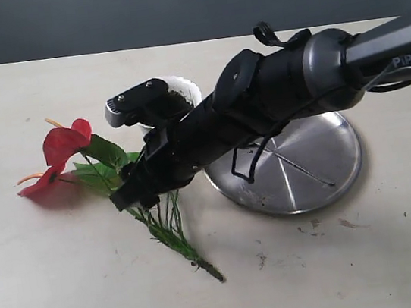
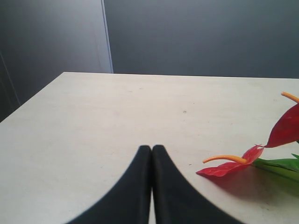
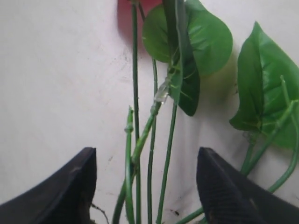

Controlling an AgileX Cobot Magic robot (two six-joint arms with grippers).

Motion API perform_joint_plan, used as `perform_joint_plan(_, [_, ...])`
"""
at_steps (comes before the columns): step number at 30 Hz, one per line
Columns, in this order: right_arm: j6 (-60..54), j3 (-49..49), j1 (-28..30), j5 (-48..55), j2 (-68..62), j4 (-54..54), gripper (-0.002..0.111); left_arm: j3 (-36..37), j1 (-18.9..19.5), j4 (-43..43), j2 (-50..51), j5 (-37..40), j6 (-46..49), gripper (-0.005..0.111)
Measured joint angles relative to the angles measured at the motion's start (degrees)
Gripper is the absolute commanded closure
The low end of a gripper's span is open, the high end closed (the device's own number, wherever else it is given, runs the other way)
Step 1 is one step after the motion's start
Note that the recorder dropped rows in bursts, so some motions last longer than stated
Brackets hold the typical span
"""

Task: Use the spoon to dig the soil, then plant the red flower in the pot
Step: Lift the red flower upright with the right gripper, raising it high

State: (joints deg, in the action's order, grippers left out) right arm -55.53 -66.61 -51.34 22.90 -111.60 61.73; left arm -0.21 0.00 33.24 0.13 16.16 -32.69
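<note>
The red flower point(image 1: 62, 143) lies flat on the table, blooms to the left and its green stems point(image 1: 172, 231) running toward the front. My right gripper point(image 1: 136, 194) reaches across from the right and hangs open over those stems. The stems point(image 3: 152, 154) run between its two fingers point(image 3: 219, 186) without touching them. The white pot point(image 1: 189, 89) stands behind the arm, mostly hidden; the soil does not show clearly. The spoon point(image 1: 305, 169) lies on the steel plate, its bowl hidden by the arm. My left gripper point(image 2: 152, 149) is shut on nothing, high over bare table beside a red bloom point(image 2: 226, 168).
The large round steel plate point(image 1: 338, 173) sits right of the pot, partly under my right arm. A few dark soil crumbs point(image 1: 307, 225) are scattered on the table in front of the plate. Broad green leaves point(image 3: 266, 88) spread past the right gripper.
</note>
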Motion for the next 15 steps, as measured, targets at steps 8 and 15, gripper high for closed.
perform_joint_plan(8, [-0.4, -1.9, 0.0, 0.6, -3.6, 0.7, 0.059, 0.0, 0.0, 0.0, 0.0, 0.0, 0.0, 0.106])
perform_joint_plan(15, [-0.4, -2.0, 0.0, 2.9, -3.9, 1.5, 0.109, 0.0, 0.0, 0.0, 0.0, 0.0, 0.0, 0.106])
